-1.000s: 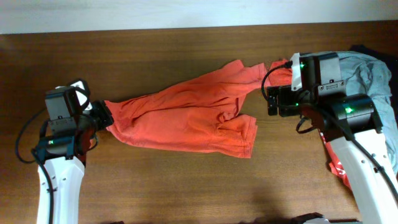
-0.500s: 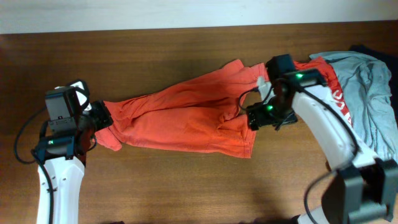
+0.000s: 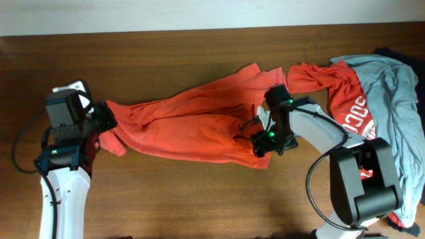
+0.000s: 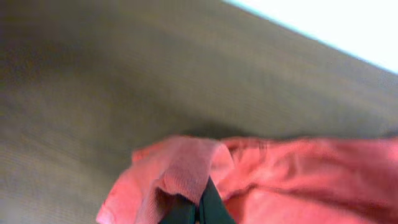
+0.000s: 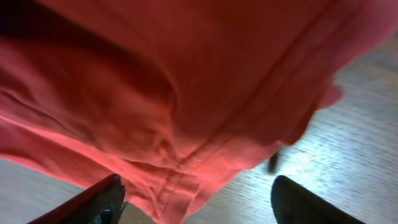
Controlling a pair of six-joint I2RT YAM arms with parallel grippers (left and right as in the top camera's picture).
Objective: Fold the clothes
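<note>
An orange garment (image 3: 199,126) lies stretched across the middle of the brown table. My left gripper (image 3: 105,119) is shut on its left end; the left wrist view shows the shut fingers (image 4: 198,208) pinching a fold of the orange cloth (image 4: 292,174). My right gripper (image 3: 260,143) is open and sits low over the garment's lower right corner. The right wrist view shows its spread fingers (image 5: 196,202) on either side of the hem of the orange cloth (image 5: 186,93), not closed on it.
A pile of clothes lies at the right edge: a red shirt with white print (image 3: 345,99), a grey garment (image 3: 398,99) and a dark one (image 3: 392,53) behind. The table's (image 3: 166,199) far edge meets a white wall.
My right arm has swung left and down from the pile at the right to the garment's lower right corner. My left gripper has pulled its end slightly up and left.
</note>
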